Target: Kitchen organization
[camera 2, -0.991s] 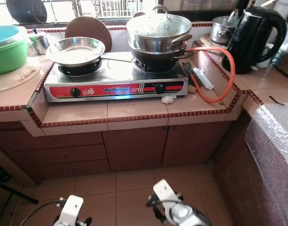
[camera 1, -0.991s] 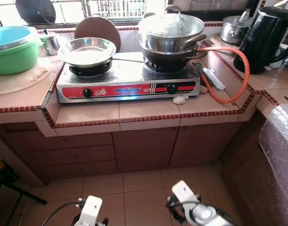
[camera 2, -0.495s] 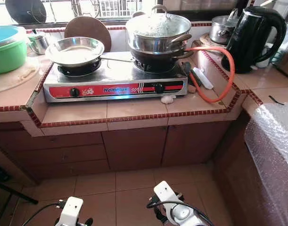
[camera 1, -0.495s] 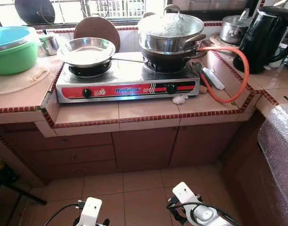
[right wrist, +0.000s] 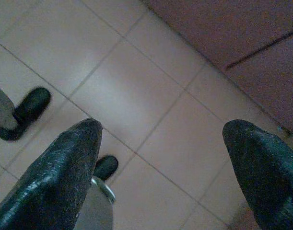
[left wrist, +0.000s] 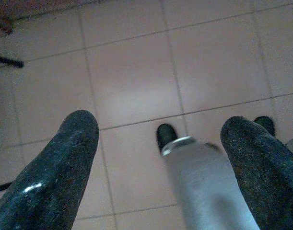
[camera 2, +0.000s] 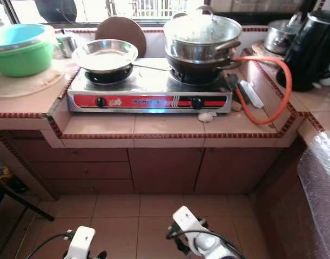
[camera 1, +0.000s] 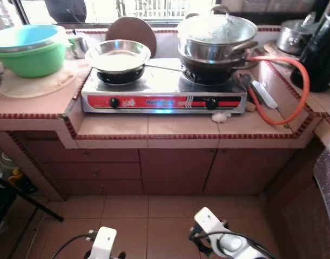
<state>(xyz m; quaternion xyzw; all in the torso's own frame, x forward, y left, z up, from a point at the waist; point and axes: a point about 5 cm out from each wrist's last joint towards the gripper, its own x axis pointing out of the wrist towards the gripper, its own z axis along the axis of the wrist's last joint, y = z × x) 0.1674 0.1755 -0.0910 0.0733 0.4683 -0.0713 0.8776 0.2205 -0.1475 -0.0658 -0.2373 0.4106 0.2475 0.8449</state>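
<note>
Lidded pot [camera 1: 216, 33] on stove [camera 1: 163, 93] (green bowl [camera 1: 32, 54] aside)

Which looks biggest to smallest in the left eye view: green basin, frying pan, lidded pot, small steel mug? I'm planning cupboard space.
1. Lidded pot and green basin: they look alike, so I can't rank them.
2. Frying pan.
3. Small steel mug, clearly smallest, partly hidden.

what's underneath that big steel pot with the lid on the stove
The lidded steel pot sits on a dark pan over the stove's right burner. The burner itself is covered, and the lid hides what's inside the pot.
</note>
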